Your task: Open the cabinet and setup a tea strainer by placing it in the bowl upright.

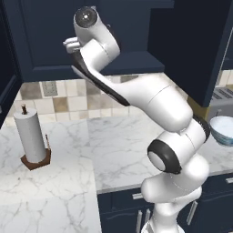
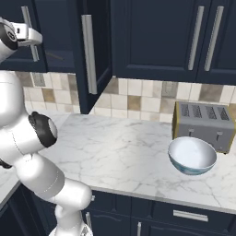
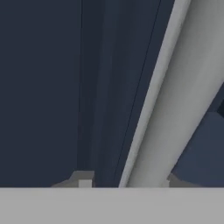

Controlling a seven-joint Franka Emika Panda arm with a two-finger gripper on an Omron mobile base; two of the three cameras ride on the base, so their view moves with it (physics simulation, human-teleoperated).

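Handle: the silver bar handle (image 3: 175, 96) of the cabinet (image 3: 48, 87) lies close ahead of the gripper (image 3: 127, 181), passing between its two fingertips (image 3: 84, 178).
Handle axis: long and straight; it runs vertically on the door in the right base view, though slanted in the hand view, which rolls with the hand.
Gripper state: spread wider than the bar, one tip on either side; I cannot tell whether either tip touches it.
Right door: its right-hand door (image 2: 94, 50) already stands swung out.
Tea strainer: I cannot make it out.
Bowl: the bowl (image 2: 192, 156) sits well off to the gripper's right and below, just before the toaster (image 2: 203, 124).
Coming move, as I judge: close on the bar, pull outward.
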